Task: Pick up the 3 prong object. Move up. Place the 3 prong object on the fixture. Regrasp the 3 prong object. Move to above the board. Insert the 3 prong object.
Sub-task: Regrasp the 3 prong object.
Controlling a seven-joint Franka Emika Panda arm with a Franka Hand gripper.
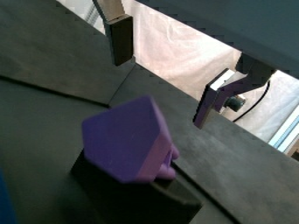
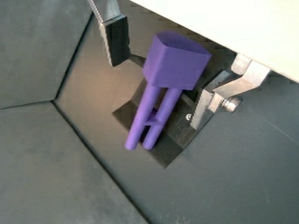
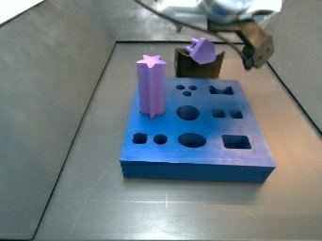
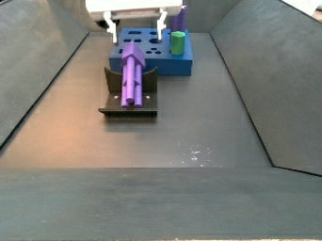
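In a wrist view, the two-finger gripper (image 1: 176, 74) hangs with its flat silver plates spread wide and nothing between them. Below it sits the purple plastic 3 prong object (image 1: 132, 140), its blocky end facing the camera, resting on the small dark brown fixture (image 1: 128, 194).

In a wrist view, the gripper (image 2: 163, 74) straddles the 3 prong object (image 2: 159, 96) without touching it (each finger stands clear of it). The forked end lies down on the fixture (image 2: 176, 147).

In a side view, the large flat blue board with cut-out holes (image 3: 201, 141) carries a tall purple star-topped post (image 3: 151, 86); the fixture (image 3: 198, 66) stands just behind it, holding the 3 prong object (image 3: 199, 48).

In a side view, the 3 prong object (image 4: 132, 77) lies lengthwise on the fixture (image 4: 128, 104), the gripper (image 4: 137, 19) above its far end.
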